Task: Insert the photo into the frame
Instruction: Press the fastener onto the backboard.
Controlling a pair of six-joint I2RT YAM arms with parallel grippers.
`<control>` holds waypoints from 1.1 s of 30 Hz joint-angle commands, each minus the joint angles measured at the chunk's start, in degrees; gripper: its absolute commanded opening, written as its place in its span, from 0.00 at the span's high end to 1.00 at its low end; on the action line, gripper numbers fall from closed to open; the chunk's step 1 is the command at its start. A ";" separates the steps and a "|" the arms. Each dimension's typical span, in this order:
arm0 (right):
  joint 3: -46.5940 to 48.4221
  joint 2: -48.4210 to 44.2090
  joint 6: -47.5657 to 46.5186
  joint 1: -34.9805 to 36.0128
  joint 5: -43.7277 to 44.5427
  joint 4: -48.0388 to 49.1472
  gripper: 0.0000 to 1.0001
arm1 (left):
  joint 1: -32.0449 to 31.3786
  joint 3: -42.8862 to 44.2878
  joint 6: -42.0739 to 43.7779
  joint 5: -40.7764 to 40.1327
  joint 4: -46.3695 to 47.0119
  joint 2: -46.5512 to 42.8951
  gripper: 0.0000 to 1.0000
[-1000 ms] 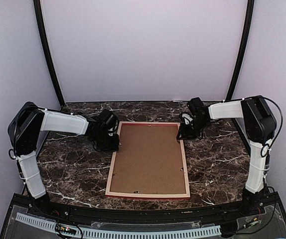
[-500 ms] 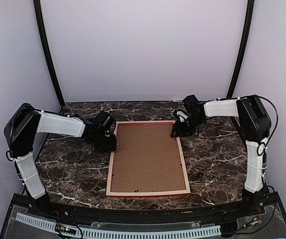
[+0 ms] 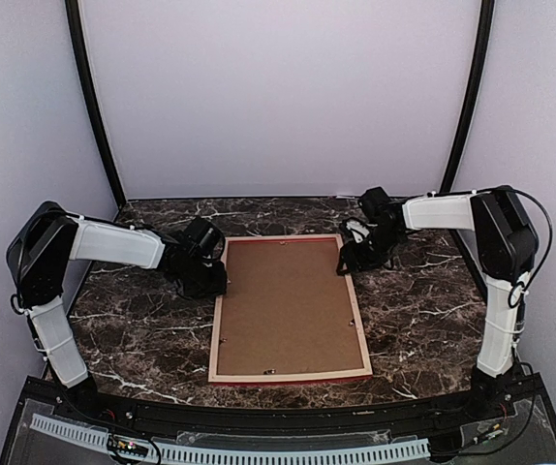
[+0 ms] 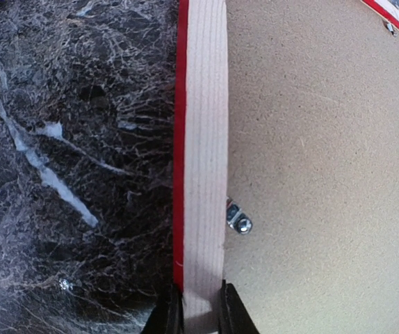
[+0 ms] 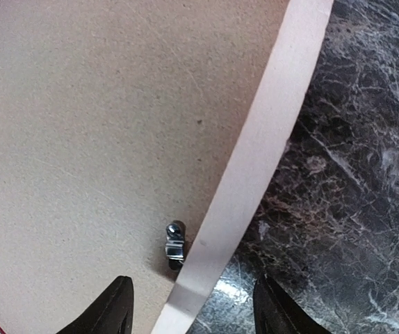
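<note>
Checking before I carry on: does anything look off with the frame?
Nothing damaged or spilled. The frame lies back up on the table, very slightly askew, with the backing board fitted in it. No photo is in sight.

Nothing readable anywhere that I can spot, honestly. The frame (image 4: 205,139) is lying back-up and its pale wood rail is totally blank. The brown backing board (image 4: 324,174) has no label, stamp or number on it. The dark marble table (image 4: 67,139) is just white veins, no writing. The wide shot from above is the same deal: no legible print.
</note>
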 commanded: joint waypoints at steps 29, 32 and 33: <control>5.16 5.32 -2.76 1.05 6.82 0.65 0.56 | -0.47 -1.56 -3.69 6.09 -1.53 1.08 1.00; 5.33 5.82 -2.65 1.00 7.03 0.84 0.61 | -0.46 -1.53 -3.59 6.31 -1.56 1.09 1.00; 5.41 5.96 -2.53 0.97 6.97 0.87 0.62 | -0.47 -1.57 -3.50 6.29 -1.56 1.09 1.00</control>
